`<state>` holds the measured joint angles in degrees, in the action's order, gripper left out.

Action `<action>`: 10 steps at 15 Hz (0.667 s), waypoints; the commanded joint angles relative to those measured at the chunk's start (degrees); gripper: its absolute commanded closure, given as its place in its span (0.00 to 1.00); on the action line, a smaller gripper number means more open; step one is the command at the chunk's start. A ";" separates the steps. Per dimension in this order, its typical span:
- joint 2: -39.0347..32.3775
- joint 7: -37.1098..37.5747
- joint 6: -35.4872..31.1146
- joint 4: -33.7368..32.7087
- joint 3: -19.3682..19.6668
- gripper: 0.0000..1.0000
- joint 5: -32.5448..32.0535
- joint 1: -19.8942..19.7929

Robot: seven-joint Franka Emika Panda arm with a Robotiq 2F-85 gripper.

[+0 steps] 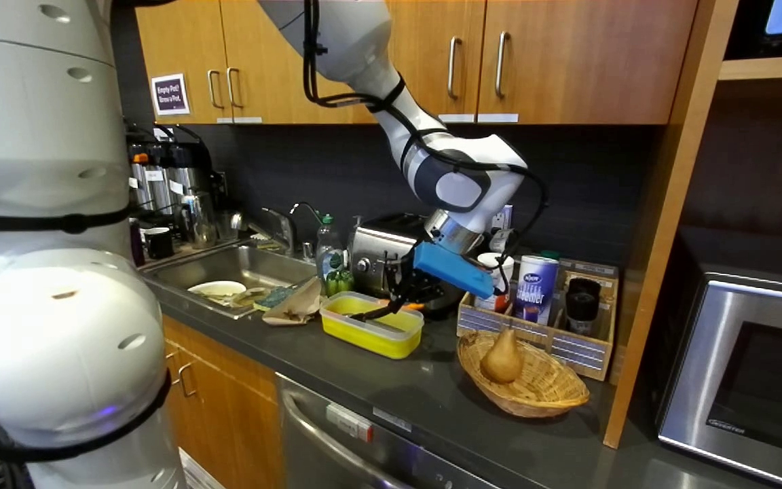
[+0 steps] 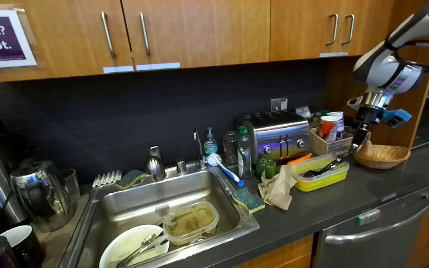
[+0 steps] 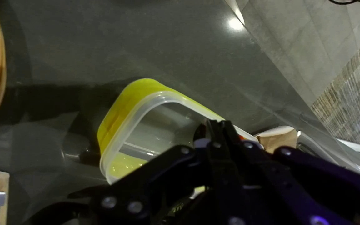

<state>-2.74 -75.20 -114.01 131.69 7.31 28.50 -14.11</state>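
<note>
Fingers [image 2: 358, 139] clenched on the black spoon [image 2: 330, 166], right of centre in an exterior view, its head inside the yellow container [image 2: 326, 182], and 1 pear [image 2: 366, 150] sits in the basket [image 2: 387, 160], farther right!

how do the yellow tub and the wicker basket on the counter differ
Surface: the yellow tub is smooth with a pale translucent rim, while the wicker basket is tan and woven.
Shape: the tub is boxy with rounded corners; the basket is a shallow oval.
Contents: a black spoon shows within the tub's rim, while the basket holds a brown pear.
Both rest on the dark countertop.
</note>
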 commanded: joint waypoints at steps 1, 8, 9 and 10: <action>-0.02 0.00 0.15 -0.05 0.98 0.94 -0.02 0.96; -0.02 -0.02 0.15 0.10 0.99 0.94 -0.02 0.98; -0.02 -0.02 0.15 0.10 0.99 0.94 -0.02 0.98; -0.02 -0.02 0.15 0.10 0.99 0.69 -0.02 0.97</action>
<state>-2.74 -75.22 -114.00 131.89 7.33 28.50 -14.07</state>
